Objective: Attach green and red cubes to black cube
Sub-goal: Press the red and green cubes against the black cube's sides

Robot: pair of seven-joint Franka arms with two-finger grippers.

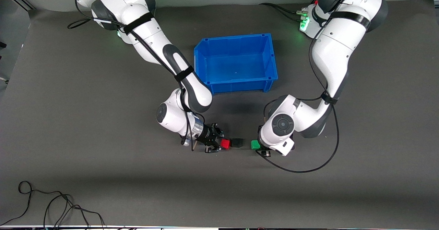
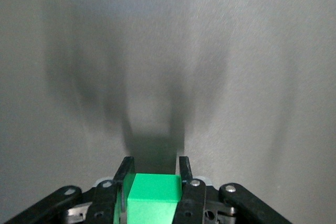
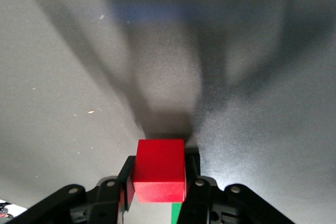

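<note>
Neither side looks joined yet: the red cube (image 1: 225, 144) sits just beside the black cube (image 1: 237, 142), nearly touching, and the green cube (image 1: 255, 144) stands a little apart toward the left arm's end. The right gripper (image 1: 216, 143) pinches the red one, the left gripper (image 2: 155, 182) clamps the green, both low over the table (image 1: 103, 154), nearer the front camera than the blue bin (image 1: 205, 82)
</note>
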